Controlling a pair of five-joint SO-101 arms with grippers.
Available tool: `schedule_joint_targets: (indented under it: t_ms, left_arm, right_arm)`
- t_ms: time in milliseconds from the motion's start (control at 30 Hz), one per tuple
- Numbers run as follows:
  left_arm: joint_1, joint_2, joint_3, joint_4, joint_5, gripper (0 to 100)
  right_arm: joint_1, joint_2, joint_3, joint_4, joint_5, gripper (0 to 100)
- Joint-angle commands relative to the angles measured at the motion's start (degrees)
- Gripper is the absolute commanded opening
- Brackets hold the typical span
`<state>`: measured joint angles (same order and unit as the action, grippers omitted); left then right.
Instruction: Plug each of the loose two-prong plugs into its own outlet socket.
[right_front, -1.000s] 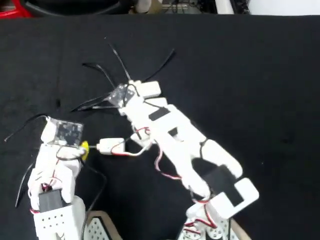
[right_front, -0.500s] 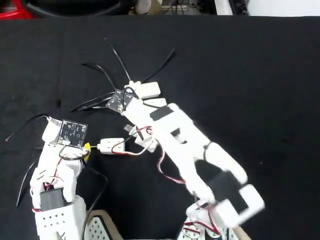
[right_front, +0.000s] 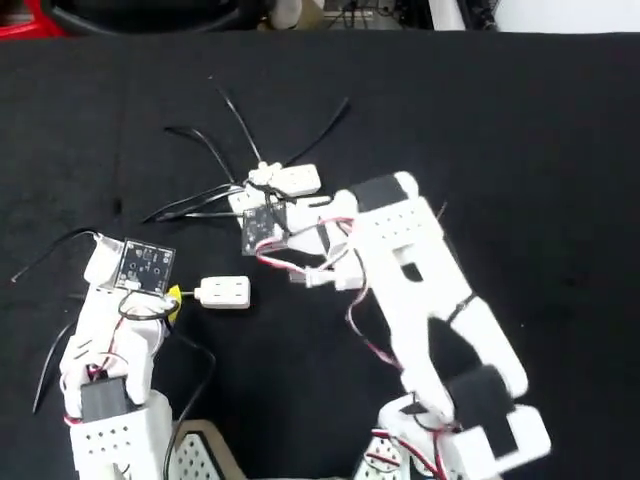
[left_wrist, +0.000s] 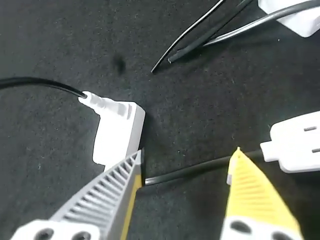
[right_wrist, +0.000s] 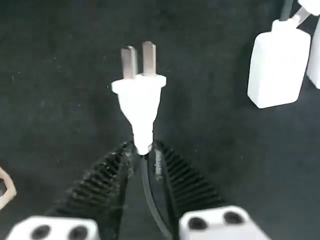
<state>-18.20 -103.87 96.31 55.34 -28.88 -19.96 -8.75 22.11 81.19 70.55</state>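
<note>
- The right gripper (right_wrist: 142, 151) is pressed onto the thin neck and cord of a white two-prong plug (right_wrist: 140, 95). The prongs point away from it, over the middle of the worktop (right_front: 520, 150).
- Two white socket blocks (right_front: 290, 180) lie just beyond the plug, on the far side.
- The hold is on the flexible neck rather than the plug body. The plug may therefore swivel or fold back when its prongs meet a socket face.
- The socket blocks lie loose, with nothing bracing them. A push could slide one away across the worktop instead of seating the prongs.
- The prongs must line up with the slots, so a slight twist in the grip would probably jam them against the face.
- The left gripper (left_wrist: 187, 157) is spread wide, low over the near left of the worktop, straddling a black cord (left_wrist: 190, 170).
- An outlet socket (left_wrist: 297, 145) with visible slots sits just to its right. A white block (left_wrist: 117, 132) on its own cord sits just to its left.
- If that gripper closed where it is, it would likely pinch the cord and drag the outlet socket askew.
- No brand, label or writing can be read on the plug, sockets or cords.
</note>
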Motion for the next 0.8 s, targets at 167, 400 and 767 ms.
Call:
schedule_joint_targets:
  t_ms: [167,400,767]
  left_arm:
    - [0.75,-0.09,1.01,0.35,-0.62,27]
    - [0.75,-0.09,1.01,1.76,-3.43,27]
    - [0.75,-0.09,1.01,2.11,-3.78,27]
  right_arm:
    - [7.47,1.45,-8.40,4.22,-9.85,24.1]
    - [10.11,-1.45,-6.81,5.01,-51.87,24.2]
    - [0.26,-1.19,10.86,-14.07,-117.54,24.4]
